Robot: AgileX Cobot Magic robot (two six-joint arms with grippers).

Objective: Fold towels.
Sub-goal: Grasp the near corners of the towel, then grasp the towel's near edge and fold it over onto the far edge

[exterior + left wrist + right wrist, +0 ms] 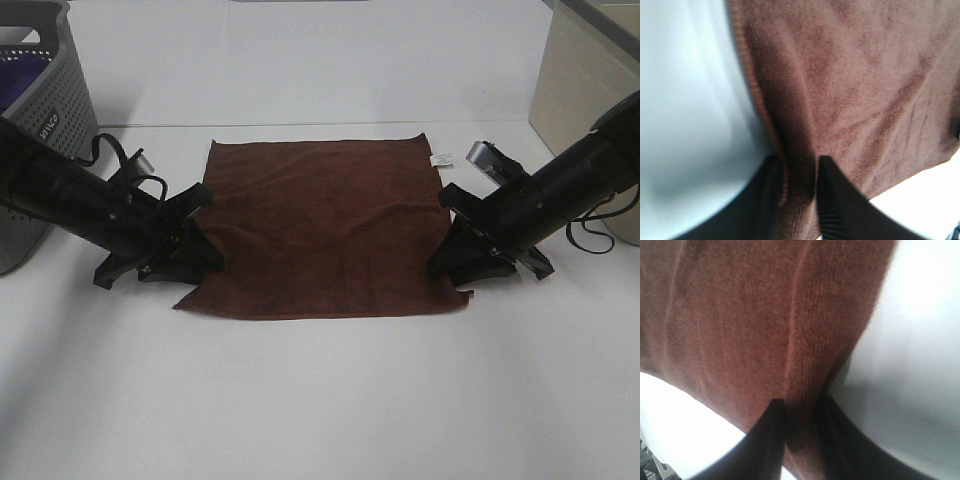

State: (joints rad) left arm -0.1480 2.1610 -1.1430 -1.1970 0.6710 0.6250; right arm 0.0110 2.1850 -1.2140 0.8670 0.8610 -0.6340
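The reddish-brown towel (325, 225) lies spread flat on the white table, with a small white tag (441, 158) at its far right corner. My left gripper (205, 262) is at the towel's left edge near the front corner. In the left wrist view the two black fingers (840, 205) pinch the hemmed edge of the towel (855, 85). My right gripper (447, 262) is at the towel's right edge near the front corner. In the right wrist view its fingers (765, 440) are closed on a ridge of the towel (740, 315).
A grey plastic basket (40, 110) with a purple cloth (20, 75) inside stands at the far left. A beige box (585, 90) stands at the far right. The white table (320, 400) stretches in front of the towel.
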